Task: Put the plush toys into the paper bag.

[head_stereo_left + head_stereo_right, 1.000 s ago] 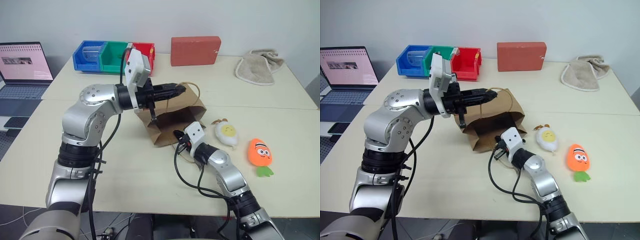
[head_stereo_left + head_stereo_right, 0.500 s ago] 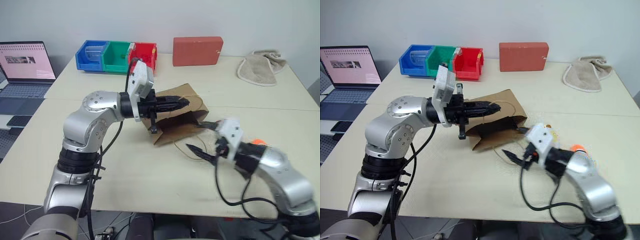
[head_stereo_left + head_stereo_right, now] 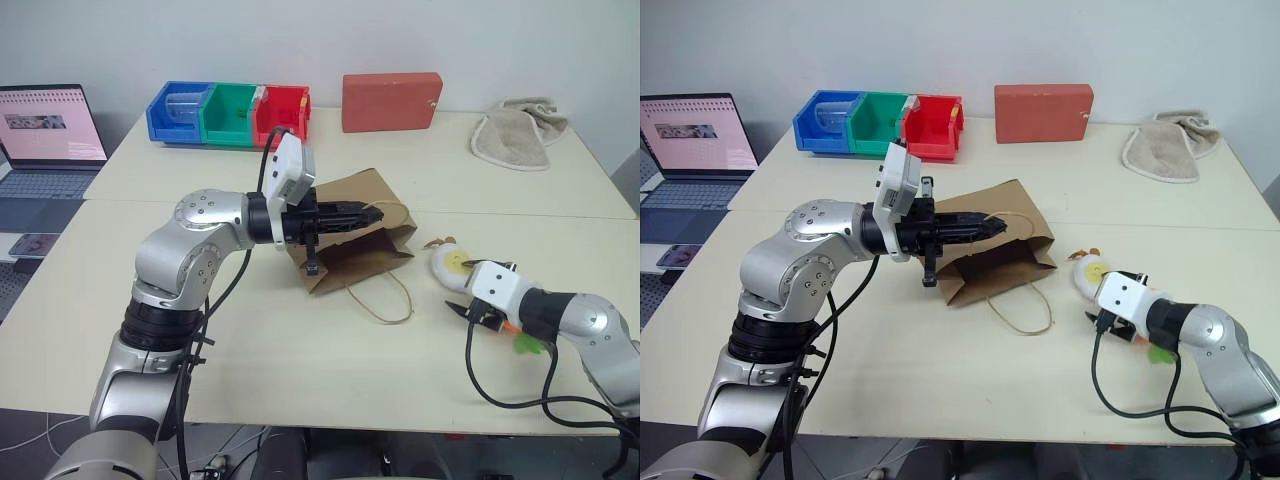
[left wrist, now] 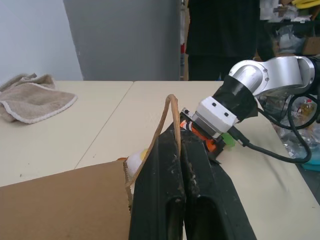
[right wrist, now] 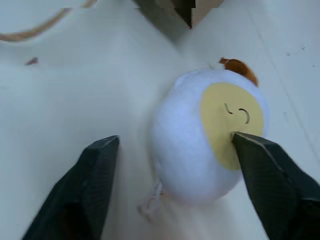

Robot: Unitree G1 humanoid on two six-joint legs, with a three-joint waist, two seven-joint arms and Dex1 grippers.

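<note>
Brown paper bag (image 3: 350, 245) mid-desk, tipped over, mouth toward the front edge, one twine handle (image 3: 385, 300) looped flat toward the front edge. White egg plush (image 3: 451, 266) lies face-up beside it, rightward. Orange carrot plush (image 3: 1150, 340) mostly hidden, green leaves showing.

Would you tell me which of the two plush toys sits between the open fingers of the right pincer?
The white egg toy with the yellow yolk face lies between the right pincer's spread fingers; the orange carrot toy lies mostly hidden behind that arm.

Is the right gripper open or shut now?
Open: the right gripper has its fingers spread on both sides of the egg toy, not clamped.
</note>
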